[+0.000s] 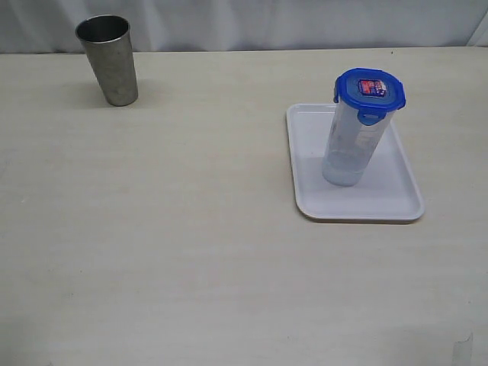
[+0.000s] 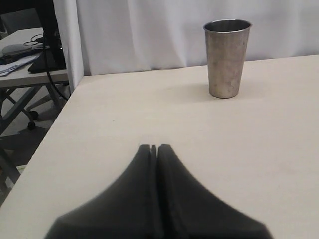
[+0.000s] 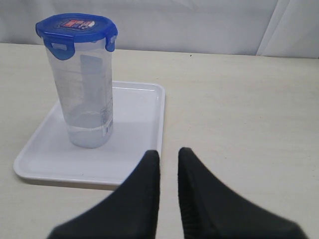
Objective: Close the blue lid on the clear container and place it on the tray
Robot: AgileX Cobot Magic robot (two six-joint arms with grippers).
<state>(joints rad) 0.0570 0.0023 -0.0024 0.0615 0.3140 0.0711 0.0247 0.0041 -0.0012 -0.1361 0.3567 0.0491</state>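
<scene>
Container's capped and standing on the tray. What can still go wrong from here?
1. The clear container is tall and narrow. A brush from the right gripper, which points toward the tray, might tip it.
2. Not every flap of the blue lid shows, so it may not be fully latched.

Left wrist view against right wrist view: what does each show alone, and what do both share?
Left wrist only: the grey steel cup and the shut left gripper. Right wrist only: the clear container upright on the tray, the blue lid on it, and the right gripper slightly open and empty. Both: the beige table and white curtain.
</scene>
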